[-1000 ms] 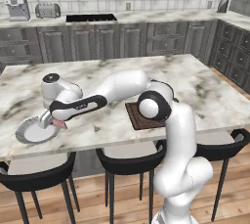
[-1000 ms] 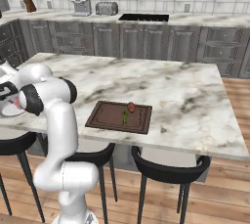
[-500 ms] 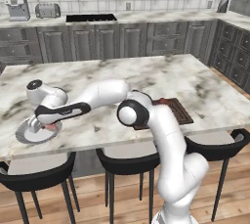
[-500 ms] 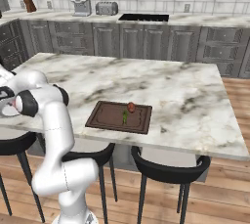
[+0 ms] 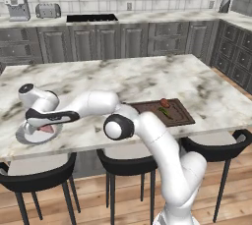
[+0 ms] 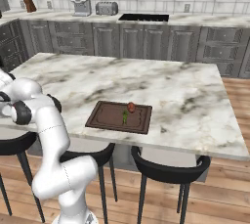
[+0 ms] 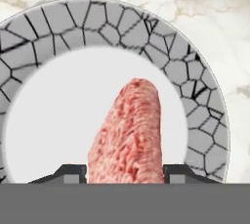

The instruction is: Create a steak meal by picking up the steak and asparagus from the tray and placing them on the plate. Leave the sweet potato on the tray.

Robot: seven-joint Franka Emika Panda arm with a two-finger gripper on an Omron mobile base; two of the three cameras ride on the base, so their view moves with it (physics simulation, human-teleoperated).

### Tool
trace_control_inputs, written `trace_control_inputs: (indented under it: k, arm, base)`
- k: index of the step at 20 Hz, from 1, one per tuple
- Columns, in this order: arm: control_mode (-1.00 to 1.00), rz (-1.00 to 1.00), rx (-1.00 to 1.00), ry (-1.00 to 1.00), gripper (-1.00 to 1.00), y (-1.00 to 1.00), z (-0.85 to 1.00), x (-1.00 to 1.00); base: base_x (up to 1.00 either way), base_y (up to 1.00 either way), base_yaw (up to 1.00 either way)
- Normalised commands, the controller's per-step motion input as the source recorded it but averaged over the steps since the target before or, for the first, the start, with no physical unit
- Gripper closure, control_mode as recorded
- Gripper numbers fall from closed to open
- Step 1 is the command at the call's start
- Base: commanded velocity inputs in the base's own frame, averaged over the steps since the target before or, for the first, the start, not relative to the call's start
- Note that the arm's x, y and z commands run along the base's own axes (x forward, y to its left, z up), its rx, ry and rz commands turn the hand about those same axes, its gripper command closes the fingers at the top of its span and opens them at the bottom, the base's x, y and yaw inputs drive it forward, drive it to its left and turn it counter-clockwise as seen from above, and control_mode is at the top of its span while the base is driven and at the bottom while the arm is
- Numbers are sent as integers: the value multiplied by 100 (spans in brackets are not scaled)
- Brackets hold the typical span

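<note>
The round plate (image 5: 24, 137) with a white centre and grey-blue cracked rim (image 7: 185, 71) lies near the counter's front left edge. My gripper (image 5: 43, 125) hangs low over it, shut on the pink-red steak (image 5: 46, 129). In the hand view the steak (image 7: 129, 130) reaches out over the plate's white centre, with both fingertips (image 7: 73, 171) against its sides. I cannot tell whether it rests on the plate. On the dark brown tray (image 5: 179, 116) to the right lie the thin green asparagus (image 5: 165, 112) and the red-brown sweet potato (image 5: 164, 103). From the right, the tray (image 6: 105, 118) holds the asparagus (image 6: 125, 116) and sweet potato (image 6: 131, 106).
Black bar stools (image 5: 125, 165) stand along the marble island's near edge. A stretch of bare marble counter (image 5: 123, 79) separates the plate from the tray. A coffee machine (image 5: 17, 7) and toaster (image 5: 47, 10) sit on the back counter.
The arm has swung a little further left and dipped, carrying the steak down over the plate's centre. The tray, asparagus and sweet potato have not moved.
</note>
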Motion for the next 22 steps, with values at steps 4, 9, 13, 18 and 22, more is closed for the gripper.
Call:
trace_control_inputs:
  k: [4,9,13,18,22]
  arm:
    - [-100,0,0,0,-100,0,-1,4]
    - [-100,0,0,0,-100,-15,1,-15]
    - [-100,-2,0,0,-100,-74,20,-56]
    - [-100,-11,8,0,-100,-100,10,-85]
    - [-100,-12,14,-2,-100,-100,-10,-90]
  base:
    - [0,0,0]
    - [0,0,0]
    - [0,0,0]
    - [0,0,0]
    - [0,0,0]
